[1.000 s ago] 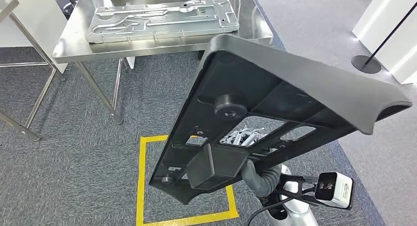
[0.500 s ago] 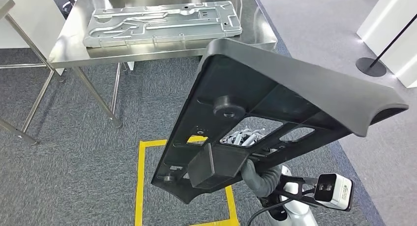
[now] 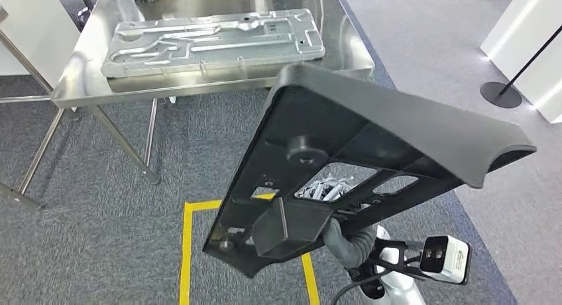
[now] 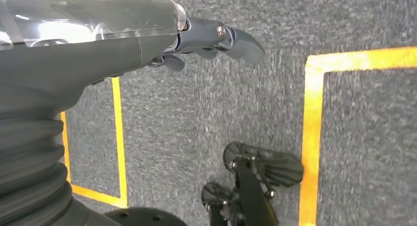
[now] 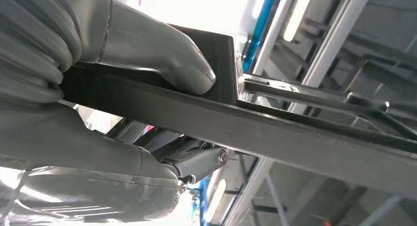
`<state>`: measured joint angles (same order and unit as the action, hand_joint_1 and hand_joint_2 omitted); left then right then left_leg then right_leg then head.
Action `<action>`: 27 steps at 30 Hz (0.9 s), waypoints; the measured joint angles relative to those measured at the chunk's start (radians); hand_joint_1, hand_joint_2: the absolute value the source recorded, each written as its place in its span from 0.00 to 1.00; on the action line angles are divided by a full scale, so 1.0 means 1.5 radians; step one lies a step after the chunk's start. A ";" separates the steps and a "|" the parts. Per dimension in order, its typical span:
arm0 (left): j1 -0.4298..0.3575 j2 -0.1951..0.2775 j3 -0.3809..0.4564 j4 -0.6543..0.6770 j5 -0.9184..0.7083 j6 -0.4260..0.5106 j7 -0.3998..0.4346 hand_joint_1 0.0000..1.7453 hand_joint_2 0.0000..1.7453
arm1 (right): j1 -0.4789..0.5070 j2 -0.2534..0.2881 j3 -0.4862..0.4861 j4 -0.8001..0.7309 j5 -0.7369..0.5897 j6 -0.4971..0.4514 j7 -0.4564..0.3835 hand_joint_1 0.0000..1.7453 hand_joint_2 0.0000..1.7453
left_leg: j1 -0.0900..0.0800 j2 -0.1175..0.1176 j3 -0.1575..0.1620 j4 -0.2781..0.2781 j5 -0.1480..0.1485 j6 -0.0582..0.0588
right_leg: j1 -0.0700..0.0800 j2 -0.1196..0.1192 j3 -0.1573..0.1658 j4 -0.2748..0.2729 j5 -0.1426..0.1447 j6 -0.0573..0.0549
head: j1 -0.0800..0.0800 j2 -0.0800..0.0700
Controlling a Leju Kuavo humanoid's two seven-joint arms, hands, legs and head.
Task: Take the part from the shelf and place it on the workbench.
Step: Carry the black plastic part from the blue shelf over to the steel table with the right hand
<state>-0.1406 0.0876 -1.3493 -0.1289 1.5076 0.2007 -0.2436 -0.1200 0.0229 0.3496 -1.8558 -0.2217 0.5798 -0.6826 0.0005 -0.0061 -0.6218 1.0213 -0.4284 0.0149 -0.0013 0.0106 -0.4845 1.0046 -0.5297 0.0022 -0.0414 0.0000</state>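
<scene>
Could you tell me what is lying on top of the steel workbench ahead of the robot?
A large silver stamped metal panel lies flat on the workbench. The black part in the right hand covers a bit of the bench's near edge.

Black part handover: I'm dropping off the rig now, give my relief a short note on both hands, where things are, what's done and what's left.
Right hand: grips the black part by its lower edge, thumb on one face, fingers under; the part is tilted in the air.
Left hand: holds nothing, hangs over the grey carpet beside the yellow floor marking.
Workbench: ahead, steel, a silver metal panel lying on it.
Done: the part is off the shelf.
Left: reach the workbench, set the part down, let go.
</scene>
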 joint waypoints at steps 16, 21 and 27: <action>-0.004 -0.002 0.000 0.000 0.000 0.000 -0.005 0.00 1.00 | -0.003 0.001 0.000 0.009 0.008 0.004 0.000 1.00 1.00 | 0.001 -0.004 0.093 -0.010 -0.065 -0.005 | 0.004 -0.003 -0.092 0.004 0.072 -0.010 | 0.000 0.000; -0.005 -0.003 0.000 0.000 0.001 -0.001 -0.005 0.00 1.00 | -0.006 0.005 -0.001 0.009 0.023 -0.007 0.000 1.00 1.00 | 0.005 -0.001 0.006 0.139 -0.108 -0.020 | -0.001 -0.009 -0.057 -0.008 0.054 -0.022 | 0.000 0.000; 0.000 -0.002 0.000 0.000 0.001 -0.001 -0.005 0.00 1.00 | -0.005 0.006 -0.001 0.009 0.028 -0.010 0.001 1.00 1.00 | 0.005 0.008 -0.012 0.034 -0.021 -0.019 | 0.000 -0.022 -0.009 -0.008 0.013 -0.011 | 0.000 0.000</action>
<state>-0.1401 0.0847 -1.3493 -0.1289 1.5095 0.1988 -0.2503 -0.1273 0.0313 0.3479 -1.8420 -0.1800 0.5646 -0.6806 0.0087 0.0060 -0.6394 1.0730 -0.4603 -0.0129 -0.0016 -0.0224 -0.4982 0.9932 -0.5102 -0.0149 -0.0412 0.0000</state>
